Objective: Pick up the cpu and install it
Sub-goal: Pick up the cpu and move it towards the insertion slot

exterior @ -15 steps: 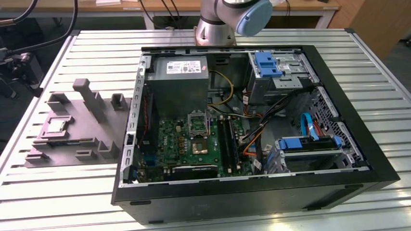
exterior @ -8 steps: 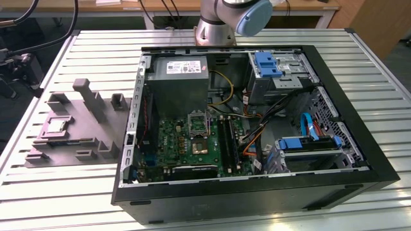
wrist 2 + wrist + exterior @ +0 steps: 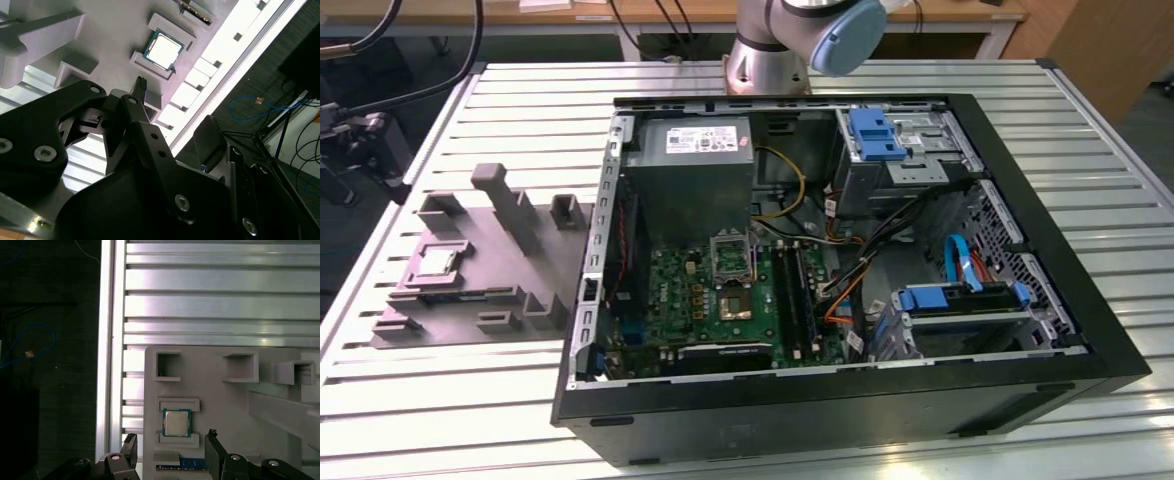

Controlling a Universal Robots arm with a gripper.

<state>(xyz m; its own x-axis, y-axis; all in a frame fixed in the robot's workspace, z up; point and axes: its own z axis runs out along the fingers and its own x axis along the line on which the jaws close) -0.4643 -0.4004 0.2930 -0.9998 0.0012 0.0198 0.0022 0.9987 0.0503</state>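
The cpu (image 3: 176, 422) is a small square chip with a pale silvery top and a green rim. It lies flat in a shallow recess of the grey tray (image 3: 225, 400). In the exterior view the cpu (image 3: 434, 262) sits on the tray (image 3: 467, 275) at that view's left, outside the computer case. My gripper (image 3: 170, 454) hangs above the tray, open, its two dark fingers (image 3: 129, 450) spread wider than the chip and holding nothing. The second wrist view shows the cpu (image 3: 162, 48) beyond a dark fingertip (image 3: 141, 82), apart from it.
An open black computer case (image 3: 854, 400) lies on the slatted aluminium table (image 3: 1107, 130), with a green motherboard (image 3: 680, 290) and its metal-framed socket (image 3: 731, 258) inside. The tray carries raised blocks and a tall post (image 3: 500, 195). The table edge (image 3: 105, 365) runs close beside the tray.
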